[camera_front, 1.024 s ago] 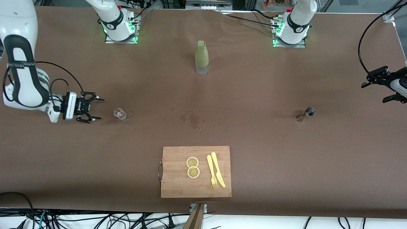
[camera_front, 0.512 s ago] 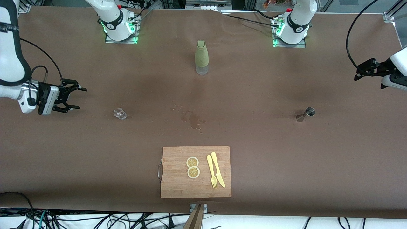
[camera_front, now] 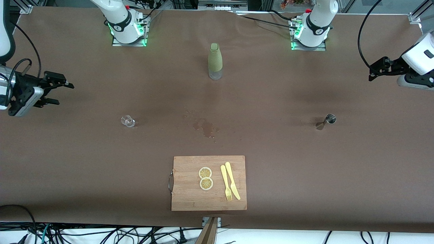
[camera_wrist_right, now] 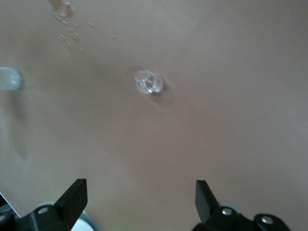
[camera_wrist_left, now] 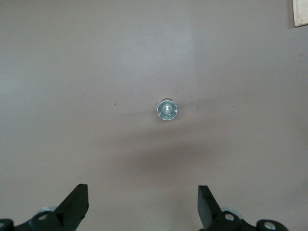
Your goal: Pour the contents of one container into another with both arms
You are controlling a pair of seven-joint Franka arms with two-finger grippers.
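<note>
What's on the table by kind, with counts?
Bottle: 1
Clear glass: 1
Metal jigger: 1
Cutting board: 1
Lemon slices: 2
Fork: 1
Knife: 1
Total: 8

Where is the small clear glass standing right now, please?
In the front view, the small clear glass stands alone toward the right arm's end, level with the wet stain mid-table.

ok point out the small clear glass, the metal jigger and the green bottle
small clear glass [camera_front: 127, 121], front view, on its rim
small metal jigger [camera_front: 330, 119], front view, on its open top
tall green bottle [camera_front: 215, 59], front view, on its sleeve
</note>
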